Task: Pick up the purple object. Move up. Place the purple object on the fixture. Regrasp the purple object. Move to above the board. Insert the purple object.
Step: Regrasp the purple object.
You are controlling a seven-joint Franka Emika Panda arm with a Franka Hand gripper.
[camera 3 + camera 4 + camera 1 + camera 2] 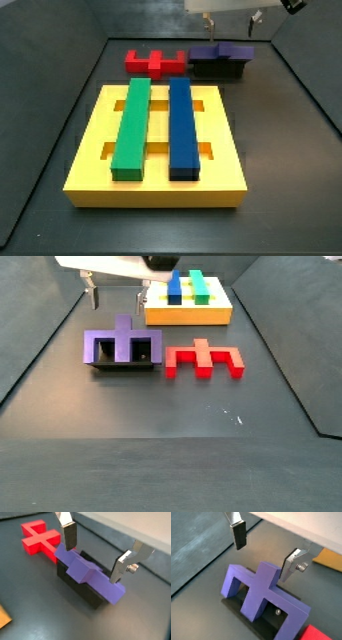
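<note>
Two silver fingers [69, 534] of the pincer [93, 553] hang spread wide above the purple object [90, 576], which rests released on the black fixture [120, 365] beside the red block [203, 358].

Looks like a robot lab test cell: dark floor [201, 416] with raised dark walls [60, 100], coloured blocks, hand [118, 298] above.

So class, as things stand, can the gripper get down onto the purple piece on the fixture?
Probably yes: the gripper hangs open just above the purple piece on the fixture, nothing between them.
</note>
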